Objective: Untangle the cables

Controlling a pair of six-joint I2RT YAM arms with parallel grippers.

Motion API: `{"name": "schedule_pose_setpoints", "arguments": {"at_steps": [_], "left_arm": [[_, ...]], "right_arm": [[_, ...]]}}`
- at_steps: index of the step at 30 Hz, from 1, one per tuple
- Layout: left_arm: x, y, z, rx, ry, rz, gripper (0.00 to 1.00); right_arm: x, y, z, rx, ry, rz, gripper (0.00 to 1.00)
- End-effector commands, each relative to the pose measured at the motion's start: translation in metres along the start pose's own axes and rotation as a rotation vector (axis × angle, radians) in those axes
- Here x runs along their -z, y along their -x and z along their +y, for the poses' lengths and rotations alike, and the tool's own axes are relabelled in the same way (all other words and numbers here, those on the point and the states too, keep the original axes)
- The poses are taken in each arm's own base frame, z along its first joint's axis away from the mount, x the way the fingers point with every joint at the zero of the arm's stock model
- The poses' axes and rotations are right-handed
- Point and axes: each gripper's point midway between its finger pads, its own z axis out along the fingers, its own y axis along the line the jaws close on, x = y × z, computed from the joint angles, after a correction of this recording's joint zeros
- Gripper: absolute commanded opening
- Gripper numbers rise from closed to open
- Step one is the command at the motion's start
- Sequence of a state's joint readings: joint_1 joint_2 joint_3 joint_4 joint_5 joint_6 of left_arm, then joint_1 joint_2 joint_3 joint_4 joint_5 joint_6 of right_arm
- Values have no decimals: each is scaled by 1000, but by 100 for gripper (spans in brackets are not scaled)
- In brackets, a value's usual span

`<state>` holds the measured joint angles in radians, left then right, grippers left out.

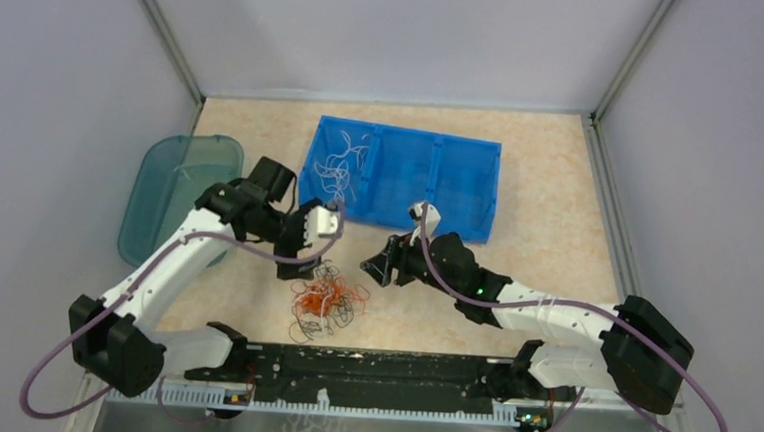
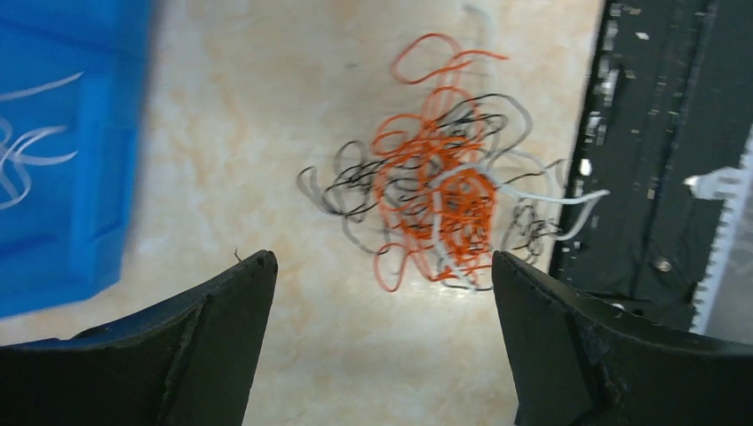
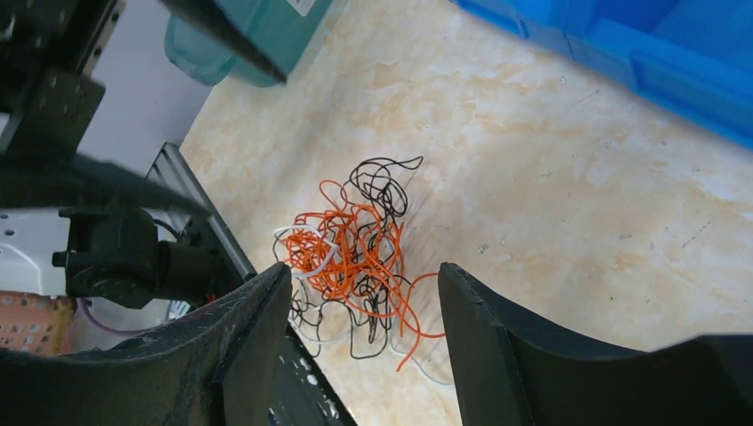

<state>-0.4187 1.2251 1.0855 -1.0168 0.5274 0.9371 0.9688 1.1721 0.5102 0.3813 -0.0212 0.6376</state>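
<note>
— How do the jaws stand from above?
— Both are released. The left gripper (image 1: 302,261) and the right gripper (image 1: 377,268) hang just in front of the blue bin (image 1: 465,193), each holding nothing.
— And the cables (image 1: 325,298)?
— They are a knot of red-orange, black and white lying on the table, in front of the blue bin's left end and apart from it. A few white strands (image 1: 341,161) lie in the bin's left compartment.
— What about the left wrist view?
— The fingers are spread wide over bare table. The cables (image 2: 435,195) lie beyond them, to the right of the blue bin (image 2: 62,177).
— And the right wrist?
— Its fingers are parted too. The cables (image 3: 355,253) show between them, down on the table, well short of the blue bin (image 3: 657,53).
</note>
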Motion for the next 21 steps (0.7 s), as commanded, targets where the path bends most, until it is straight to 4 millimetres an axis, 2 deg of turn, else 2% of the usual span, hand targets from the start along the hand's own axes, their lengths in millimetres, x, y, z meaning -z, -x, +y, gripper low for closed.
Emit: {"name": "schedule_pose_setpoints", "arguments": {"at_steps": [1,4,7,10,12,15,19,21], "left_arm": [[-5,12,-51,-119,-148,-55,96],[-18,8,-75,-183,-197,-45,95],[-41,-11,-73,-292,-121,12,90],[-54,-22,-61,-378,-43,44,87],[-57,-15,-50,-415,25,6,86],[-55,-2,-51,-523,56,-84,86],[-53,0,-62,-704,63,-151,85],[-46,5,-68,-695,61,-185,86]], "right_arm": [[0,16,19,-1,71,-57,62],[-2,11,14,12,56,-41,62],[0,10,9,8,35,-49,62],[4,11,4,10,9,-59,62],[6,14,1,13,-2,-65,63],[9,16,-4,9,-13,-72,63],[8,17,-10,5,-16,-66,63],[7,18,-7,15,-3,-65,63]]}}
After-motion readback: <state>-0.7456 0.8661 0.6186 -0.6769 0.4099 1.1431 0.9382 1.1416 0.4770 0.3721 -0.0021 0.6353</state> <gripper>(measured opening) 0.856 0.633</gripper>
